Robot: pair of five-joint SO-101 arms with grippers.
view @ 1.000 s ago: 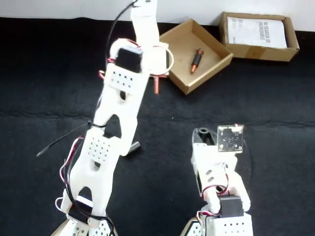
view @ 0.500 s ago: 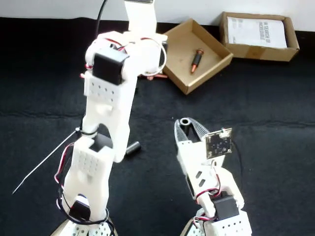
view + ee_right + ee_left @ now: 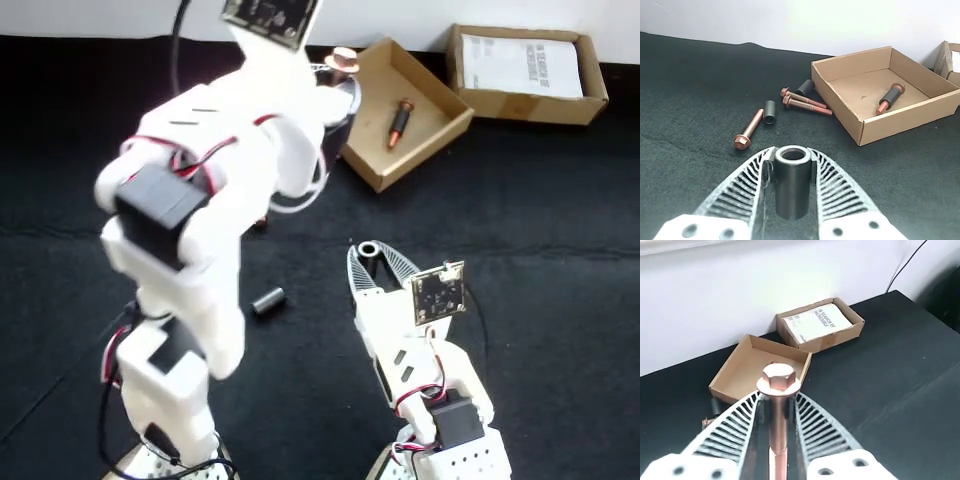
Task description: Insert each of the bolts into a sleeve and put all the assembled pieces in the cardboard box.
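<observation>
Left gripper (image 3: 777, 399) clamped on bolt (image 3: 777, 382), head proud of jaws, raised near cardboard box (image 3: 900, 122). Right gripper (image 3: 792, 156) closed round sleeve (image 3: 792, 187) (bore facing up), well apart from bolt. Next — bring shank square to bore, feed slowly, grips firm.

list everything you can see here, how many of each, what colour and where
black cloth table: one, black, under everything
open cardboard box: one, brown, far side of the table
assembled bolt in sleeve: one, copper and dark grey, lying in the open box
second cardboard box: one, brown, holds a white printed sheet, beyond the open box
loose copper bolts: three, copper, on the cloth beside the open box
loose dark grey sleeves: two among the bolts; another lies alone, possibly a third
left tool: white, raised near the open box, shut on held copper bolt
right tool: white, shut on held dark grey sleeve
</observation>
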